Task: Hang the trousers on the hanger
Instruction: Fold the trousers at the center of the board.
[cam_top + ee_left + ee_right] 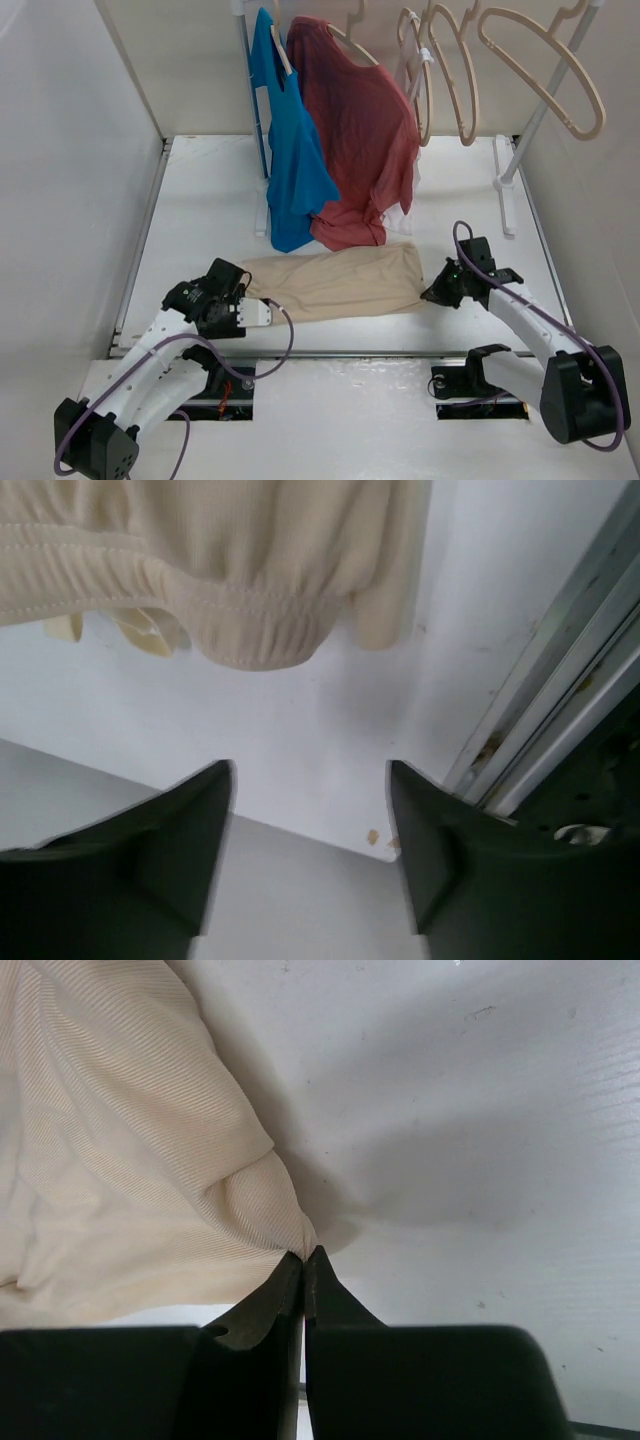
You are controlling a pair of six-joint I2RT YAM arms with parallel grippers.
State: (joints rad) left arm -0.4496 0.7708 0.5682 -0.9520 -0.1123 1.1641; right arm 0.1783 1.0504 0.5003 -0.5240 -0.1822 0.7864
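The beige trousers point(335, 282) lie folded flat on the white table, near the front edge. My right gripper point(434, 291) is at their right end, and in the right wrist view it point(303, 1252) is shut on a pinched fold of the cloth point(130, 1160). My left gripper point(244, 291) is at the trousers' left end. In the left wrist view it point(310, 770) is open and empty, with the elastic waistband point(240, 630) just ahead and untouched. Several pale tan hangers point(545, 70) hang empty on the rack at the back right.
A blue T-shirt point(290, 150) and a red T-shirt point(355, 150) hang on the rack behind the trousers, with a small white garment point(401, 216) below the red one. The white rack pole point(540, 110) slopes down at the right. A metal rail point(560, 700) runs along the table edge.
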